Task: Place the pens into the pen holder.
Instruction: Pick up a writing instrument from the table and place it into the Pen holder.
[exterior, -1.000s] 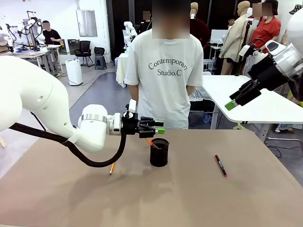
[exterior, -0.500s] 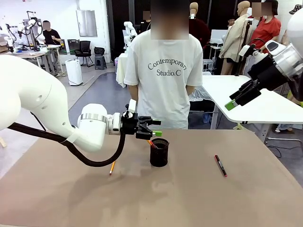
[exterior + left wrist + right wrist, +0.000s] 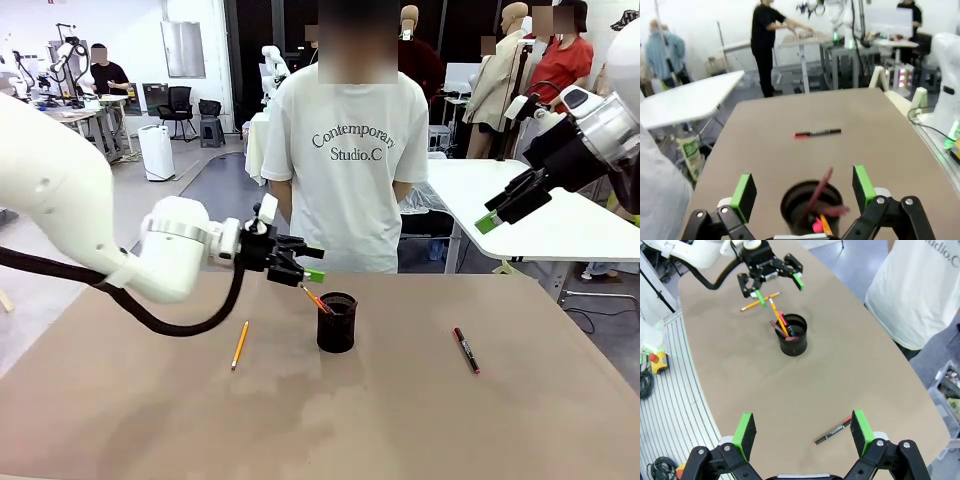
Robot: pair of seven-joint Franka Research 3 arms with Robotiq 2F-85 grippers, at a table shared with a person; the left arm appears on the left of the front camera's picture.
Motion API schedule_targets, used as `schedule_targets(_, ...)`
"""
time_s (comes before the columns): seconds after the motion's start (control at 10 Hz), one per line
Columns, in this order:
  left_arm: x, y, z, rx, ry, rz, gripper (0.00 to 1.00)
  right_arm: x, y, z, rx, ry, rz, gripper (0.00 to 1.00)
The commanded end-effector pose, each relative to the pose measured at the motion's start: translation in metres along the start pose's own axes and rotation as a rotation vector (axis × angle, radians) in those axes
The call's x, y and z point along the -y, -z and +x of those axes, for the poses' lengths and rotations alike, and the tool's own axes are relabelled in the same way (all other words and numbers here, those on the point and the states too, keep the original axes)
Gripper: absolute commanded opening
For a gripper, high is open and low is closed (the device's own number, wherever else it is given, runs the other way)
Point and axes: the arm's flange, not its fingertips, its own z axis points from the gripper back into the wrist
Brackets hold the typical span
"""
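left jaws: apart, empty, near pen holder point(image 3: 336, 325)
right jaws: apart, empty, raised
counter point(image 3: 400, 420): pencil point(image 3: 240, 345), marker point(image 3: 465, 350)

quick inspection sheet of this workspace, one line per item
surface: brown tabletop, no spills seen
job's things: pen holder upright mid-table, pens leaning out of it; pencil lying to its left; marker lying to its right
clutter: nothing seen
pincers: left pincer open, empty, just above and left of the holder; right pincer open, empty, raised at the table's right
cables: black hose looping low under the left arm
surroundings: person standing at the far edge; white table behind
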Motion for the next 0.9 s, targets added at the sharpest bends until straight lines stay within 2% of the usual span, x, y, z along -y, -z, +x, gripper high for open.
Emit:
schedule_targets(0.0, 0.025, -0.049, 0.031, -0.197, -0.054, -0.02, 1.0, 0.0, -0.001, 0.001, 0.013, 0.0, 0.0, 1.0)
schedule_targets(0.2, 0.039, -0.094, 0.062, -0.43, -0.079, 0.005, 1.0, 0.0, -0.001, 0.001, 0.013, 0.0, 0.0, 1.0)
schedule_targets(0.3, 0.046, -0.109, 0.079, -0.489, -0.088, 0.039, 1.0, 0.0, -0.001, 0.001, 0.013, 0.0, 0.0, 1.0)
schedule_targets(0.4, 0.047, -0.122, 0.091, -0.518, -0.08, 0.076, 1.0, 0.0, -0.001, 0.001, 0.013, 0.0, 0.0, 1.0)
schedule_targets(0.6, 0.053, -0.15, 0.111, -0.572, -0.138, 0.07, 1.0, 0.0, -0.001, 0.001, 0.013, 0.0, 0.0, 1.0)
schedule_targets(0.8, 0.058, -0.178, 0.13, -0.575, -0.116, 0.06, 1.0, 0.0, -0.001, 0.001, 0.013, 0.0, 0.0, 1.0)
